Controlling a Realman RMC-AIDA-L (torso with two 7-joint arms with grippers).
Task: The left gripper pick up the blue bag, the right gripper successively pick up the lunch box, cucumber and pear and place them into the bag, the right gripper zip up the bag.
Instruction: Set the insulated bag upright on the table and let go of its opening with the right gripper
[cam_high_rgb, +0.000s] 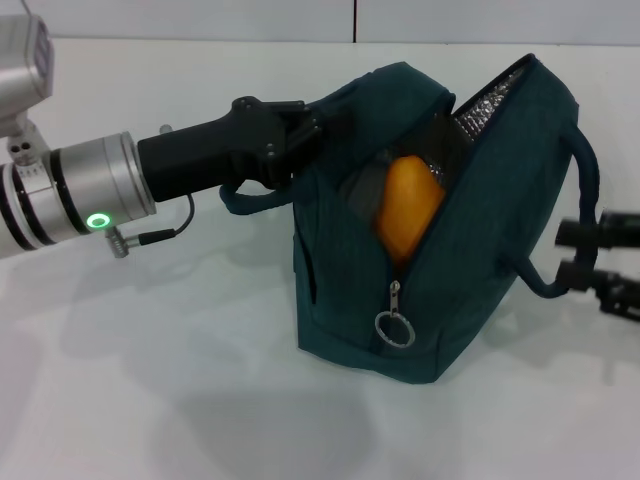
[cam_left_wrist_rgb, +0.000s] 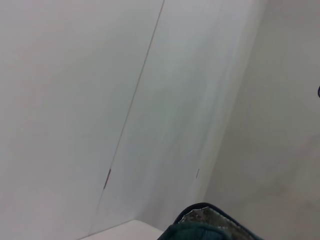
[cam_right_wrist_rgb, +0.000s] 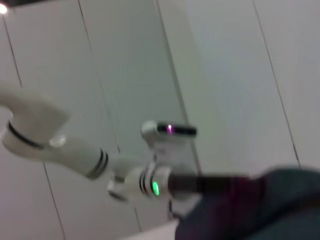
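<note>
1. White counter (cam_high_rgb: 150, 400) fills the front of the head view, and the blue bag (cam_high_rgb: 480, 270) stands on it near the middle.
2. The bag's mouth is unzipped and gapes wide; a silver lining shows inside near its top.
3. The zipper's ring pull (cam_high_rgb: 394, 328) hangs low on the front of the bag.
4. The pear (cam_high_rgb: 408, 208) sits inside the bag, visible through the opening. Lunch box and cucumber I cannot make out.
5. The left hand (cam_high_rgb: 300, 130) comes from the left side and is closed on the bag's upper left edge, holding it up.
6. One loop handle (cam_high_rgb: 255, 200) hangs under this hand.
7. The right hand (cam_high_rgb: 600, 255) is at the right edge of the head view, just beside the bag's other handle; whether its fingers are open I cannot tell.
</note>
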